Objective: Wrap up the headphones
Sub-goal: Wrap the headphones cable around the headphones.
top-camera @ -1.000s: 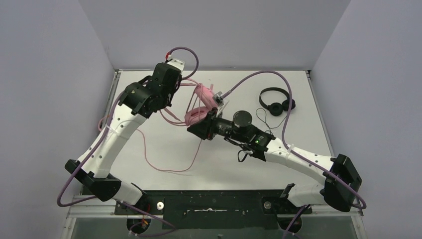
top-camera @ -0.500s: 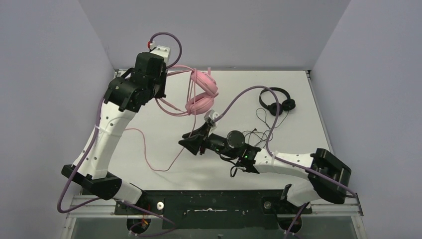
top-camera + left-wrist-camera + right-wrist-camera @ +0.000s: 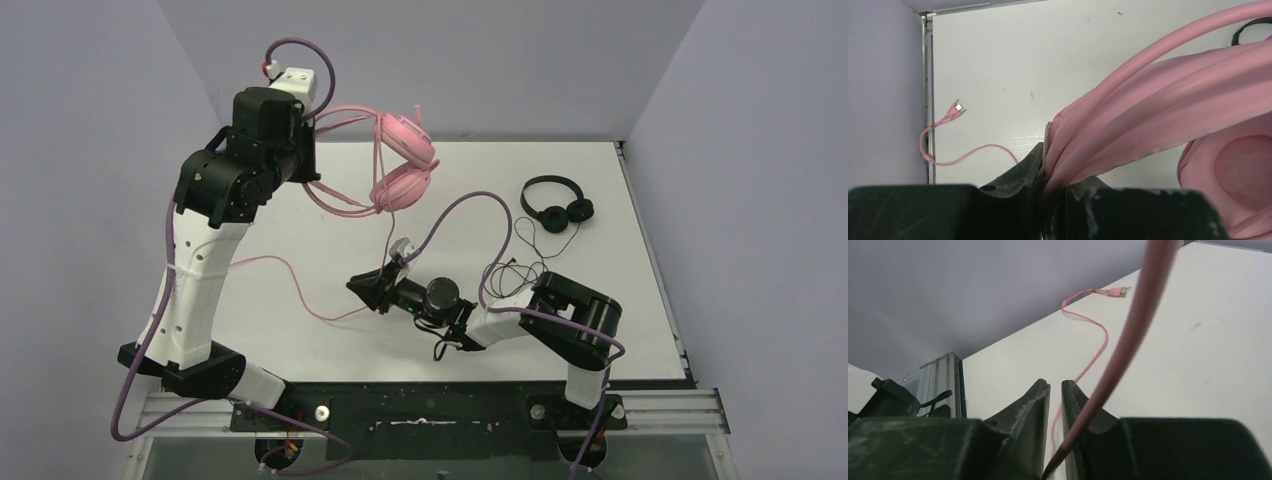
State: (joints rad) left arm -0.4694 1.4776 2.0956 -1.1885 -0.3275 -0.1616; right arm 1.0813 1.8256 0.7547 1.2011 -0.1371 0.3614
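Aloft, pink headphones (image 3: 405,160) clamped in left gripper (image 3: 1048,172); right gripper (image 3: 1055,389) below, narrow, their pink cable (image 3: 1136,320) running loose between its fingers.

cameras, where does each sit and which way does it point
Top external: fixed above and behind the bases, looking down on the table; both arms show, left gripper holding up the pink headphones, black headphones far right.
Left wrist: on the raised left arm, looking down toward the table's far-left corner; its closed fingers show.
Right wrist: low on the right arm, facing left across the table; right gripper nearly shut around the pink cable.
Shared: both wrist views show the cable's plug end by the left edge.
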